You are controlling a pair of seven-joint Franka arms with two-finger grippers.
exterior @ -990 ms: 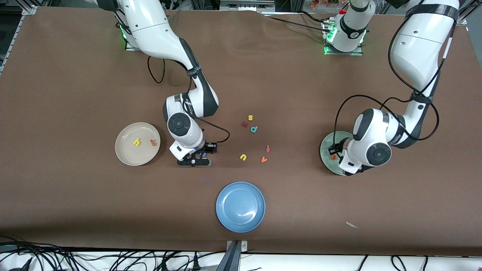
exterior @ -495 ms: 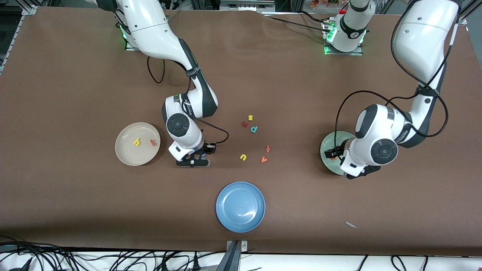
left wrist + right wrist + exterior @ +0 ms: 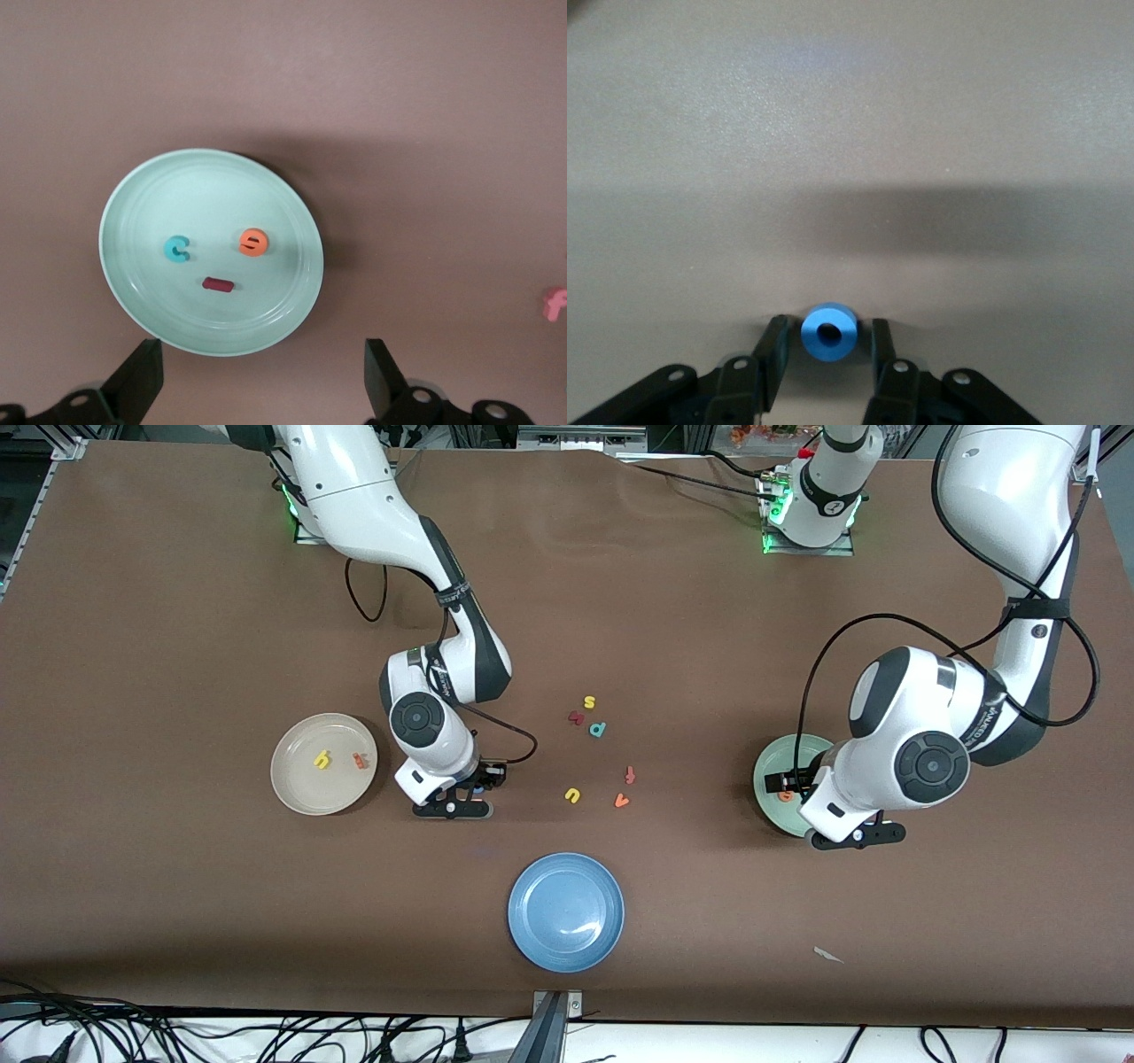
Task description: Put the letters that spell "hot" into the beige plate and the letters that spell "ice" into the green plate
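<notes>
The green plate (image 3: 213, 190) (image 3: 764, 778) holds a teal c (image 3: 176, 249), an orange e (image 3: 253, 242) and a dark red i (image 3: 217, 284). My left gripper (image 3: 261, 359) (image 3: 858, 836) hangs open and empty above that plate's rim. The beige plate (image 3: 306, 790) holds a yellow h (image 3: 322, 760) and an orange t (image 3: 359, 760). Beside it my right gripper (image 3: 829, 350) (image 3: 461, 797) is down at the table. Its fingers (image 3: 772, 350) stand close on either side of the blue o (image 3: 829, 333), with a thin gap on each side.
A blue plate (image 3: 565, 911) lies near the front edge. Loose letters lie mid-table: yellow s (image 3: 589, 702), dark red letter (image 3: 576, 716), teal p (image 3: 598, 729), red letter (image 3: 630, 774), yellow u (image 3: 572, 794), orange v (image 3: 622, 801). A white scrap (image 3: 828, 955) lies toward the left arm's end.
My left hand has risen and drawn back from over the green plate, uncovering more of it. My right hand has stayed at the same spot.
</notes>
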